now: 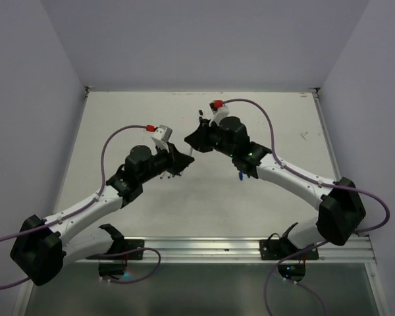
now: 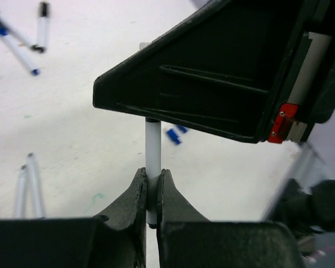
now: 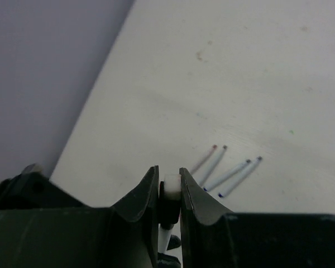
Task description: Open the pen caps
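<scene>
Left gripper (image 2: 152,174) pinches barrel (image 2: 153,142); right gripper (image 3: 169,178) pinches cap (image 3: 168,205).

Rear overhead camera overlooks the table (image 1: 204,204); wrist cameras closely share one pen (image 2: 153,139).

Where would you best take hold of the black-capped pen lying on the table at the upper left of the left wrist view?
Grip the black-capped pen at its white mid-barrel, coming straight down from above with jaws set across it: it lies flat on the table, and this leaves the black cap free.
</scene>
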Robot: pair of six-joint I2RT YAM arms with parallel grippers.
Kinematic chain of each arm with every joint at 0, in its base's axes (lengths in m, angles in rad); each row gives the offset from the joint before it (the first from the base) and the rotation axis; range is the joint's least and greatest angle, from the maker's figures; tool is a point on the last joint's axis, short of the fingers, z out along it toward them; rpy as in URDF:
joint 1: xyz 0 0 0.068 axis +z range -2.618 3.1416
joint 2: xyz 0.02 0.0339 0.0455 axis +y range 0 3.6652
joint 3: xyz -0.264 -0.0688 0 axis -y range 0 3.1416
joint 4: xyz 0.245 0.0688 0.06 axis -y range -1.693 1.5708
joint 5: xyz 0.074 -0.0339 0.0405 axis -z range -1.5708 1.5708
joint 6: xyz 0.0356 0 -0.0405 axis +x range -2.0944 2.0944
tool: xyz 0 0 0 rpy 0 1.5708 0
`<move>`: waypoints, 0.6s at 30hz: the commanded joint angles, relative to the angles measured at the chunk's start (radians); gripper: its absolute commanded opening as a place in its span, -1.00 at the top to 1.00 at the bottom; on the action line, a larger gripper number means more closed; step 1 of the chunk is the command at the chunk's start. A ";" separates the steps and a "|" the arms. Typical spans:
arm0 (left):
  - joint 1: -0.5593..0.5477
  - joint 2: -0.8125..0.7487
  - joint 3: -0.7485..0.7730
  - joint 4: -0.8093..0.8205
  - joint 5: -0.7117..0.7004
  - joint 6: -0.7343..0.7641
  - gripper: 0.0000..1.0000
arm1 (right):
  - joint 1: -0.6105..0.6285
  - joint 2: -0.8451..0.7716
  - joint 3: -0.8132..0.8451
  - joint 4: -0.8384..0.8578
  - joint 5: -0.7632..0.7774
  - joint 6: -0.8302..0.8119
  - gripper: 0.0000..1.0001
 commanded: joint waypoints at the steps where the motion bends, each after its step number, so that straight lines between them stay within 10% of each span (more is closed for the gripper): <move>1: 0.084 -0.079 -0.012 0.309 0.445 -0.101 1.00 | -0.157 -0.085 -0.181 0.254 -0.358 -0.127 1.00; 6: 0.097 -0.021 -0.081 0.819 0.768 -0.445 1.00 | -0.277 -0.023 -0.289 0.867 -0.921 0.199 1.00; 11: 0.100 0.071 -0.099 1.284 0.883 -0.703 1.00 | -0.292 0.066 -0.306 1.272 -1.030 0.522 1.00; 18: 0.111 0.179 -0.141 1.406 0.932 -0.856 1.00 | -0.297 0.210 -0.257 1.493 -1.063 0.691 1.00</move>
